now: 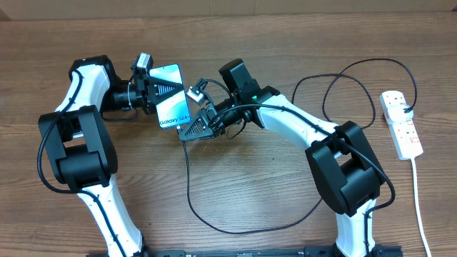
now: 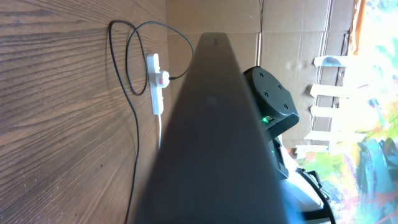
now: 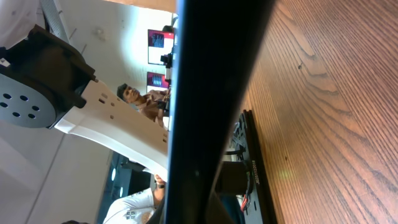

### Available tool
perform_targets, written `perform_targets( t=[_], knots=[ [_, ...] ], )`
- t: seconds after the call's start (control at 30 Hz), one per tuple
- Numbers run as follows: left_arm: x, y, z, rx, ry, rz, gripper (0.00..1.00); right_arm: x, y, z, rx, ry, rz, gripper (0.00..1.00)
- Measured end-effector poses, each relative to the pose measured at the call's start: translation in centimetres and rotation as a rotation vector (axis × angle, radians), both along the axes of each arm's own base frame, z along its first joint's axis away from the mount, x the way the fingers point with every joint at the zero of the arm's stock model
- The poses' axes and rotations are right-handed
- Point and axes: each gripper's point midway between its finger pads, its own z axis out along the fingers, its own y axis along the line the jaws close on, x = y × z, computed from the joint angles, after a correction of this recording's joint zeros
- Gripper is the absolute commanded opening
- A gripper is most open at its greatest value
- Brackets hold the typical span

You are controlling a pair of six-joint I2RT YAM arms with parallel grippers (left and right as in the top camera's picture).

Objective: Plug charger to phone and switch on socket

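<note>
The phone [image 1: 171, 96] hangs above the table with its blue-and-white screen up. My left gripper [image 1: 158, 91] is shut on its left edge. In the left wrist view the phone's dark edge [image 2: 211, 124] hides the fingers. My right gripper [image 1: 188, 133] is shut at the phone's lower end. The black charger [image 1: 188, 178] cable runs out from between those fingertips, and its plug tip is hidden there. In the right wrist view the phone [image 3: 211, 93] is a dark band with a blue edge. The white socket [image 1: 401, 123] lies far right, with the charger's white plug in it.
The charger cable [image 2: 134, 177] loops widely over the wood table, down the middle, round to the right and up to the socket [image 2: 155, 81]. The socket's thick white cord [image 1: 420, 207] trails to the front right edge. Cardboard walls stand behind the table.
</note>
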Motion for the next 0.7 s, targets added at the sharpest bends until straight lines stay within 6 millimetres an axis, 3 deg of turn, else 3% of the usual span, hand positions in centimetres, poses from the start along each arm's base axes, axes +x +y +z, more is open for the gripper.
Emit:
perform_targets(
  t=[0.7],
  knots=[
    [0.07,-0.21,0.12,-0.007,-0.008,0.0,0.04,0.05,-0.19,0.2,-0.003,0.029,0.001,0.04]
  ],
)
